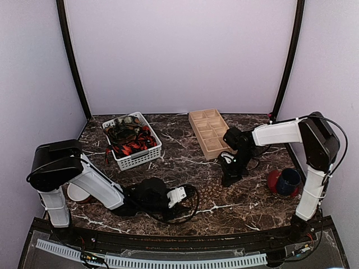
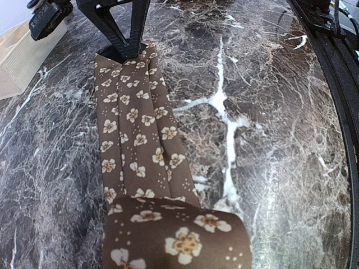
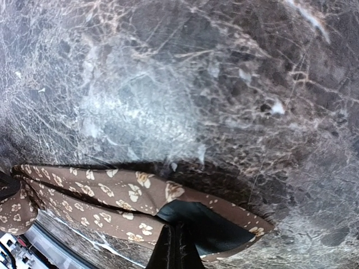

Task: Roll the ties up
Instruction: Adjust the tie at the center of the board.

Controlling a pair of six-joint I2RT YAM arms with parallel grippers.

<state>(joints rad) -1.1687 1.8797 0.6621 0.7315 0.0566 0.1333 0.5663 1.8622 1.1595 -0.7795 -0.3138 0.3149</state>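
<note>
Inside white basket (image 1: pixel 138 160), red-and-black ties (image 1: pixel 132 147)

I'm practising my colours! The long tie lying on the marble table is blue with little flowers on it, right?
Not quite. The tie is brown, not blue. It does lie on the marble table, and it does have little flowers on it. The left wrist view shows the colour most clearly.

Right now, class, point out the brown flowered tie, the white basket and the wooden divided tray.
brown flowered tie (image 2: pixel 134 134), left wrist view, its flat stretch.
white basket (image 1: pixel 140 158), top external view, its near wall.
wooden divided tray (image 1: pixel 197 134), top external view, its left rim.
</note>
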